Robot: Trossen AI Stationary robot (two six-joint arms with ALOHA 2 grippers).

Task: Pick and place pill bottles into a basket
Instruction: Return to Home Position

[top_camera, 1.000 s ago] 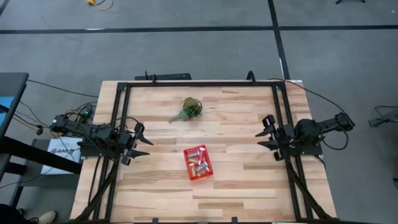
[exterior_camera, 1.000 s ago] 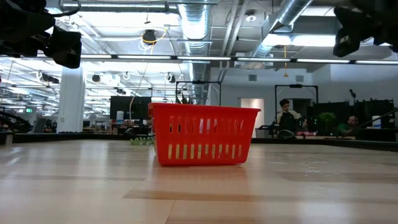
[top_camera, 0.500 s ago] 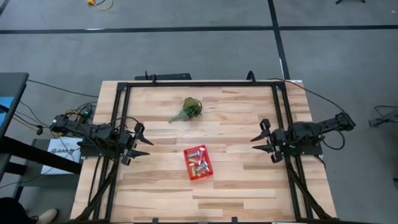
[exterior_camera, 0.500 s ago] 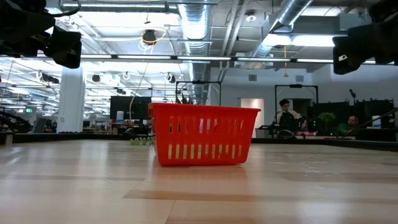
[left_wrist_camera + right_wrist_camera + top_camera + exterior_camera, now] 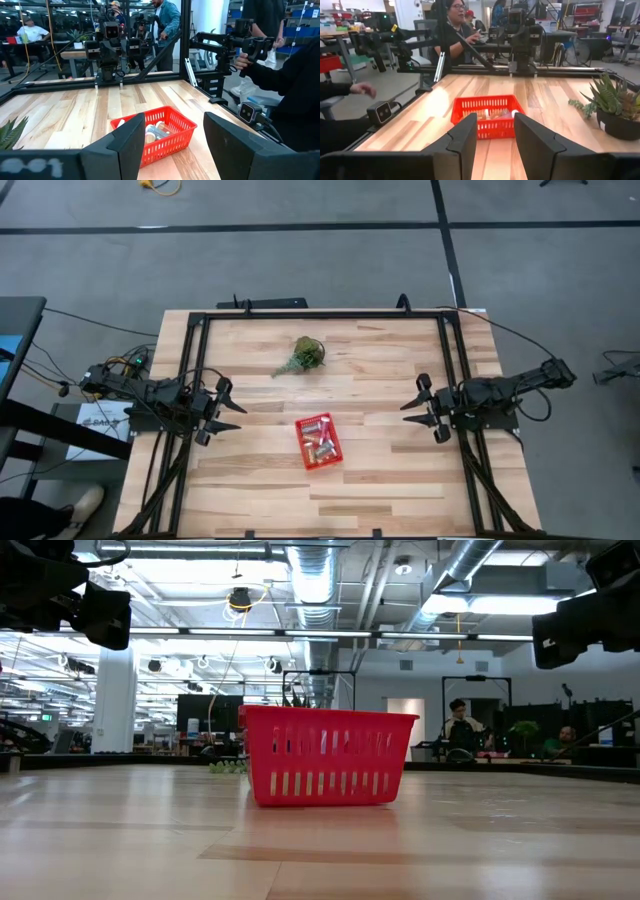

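Both my hands hang at the two side edges of the desk (image 5: 400,480), facing each other across it. My left hand (image 5: 232,408) is over the left edge with its fingers spread wide and nothing between them. My right hand (image 5: 415,408) is over the right edge, spread less wide and also empty.

The red basket (image 5: 325,772) stands on the desk between them, about midway between the side edges. It sits on the far side of the middle from the small plant (image 5: 307,354), which stands toward the opposite long edge. The pill bottles (image 5: 320,443) lie inside it in a loose heap, and I see none on the bare wood.

The basket's long axis runs roughly from the plant's edge to the opposite edge, slightly tilted. So it lies crosswise to the line joining my hands, and each hand faces one of its long walls. Neither hand is clearly nearer, and both are well apart from it.

I judge the sorting done. All that seems left is to draw each arm back from the basket toward its own edge, and nothing lies in either path.
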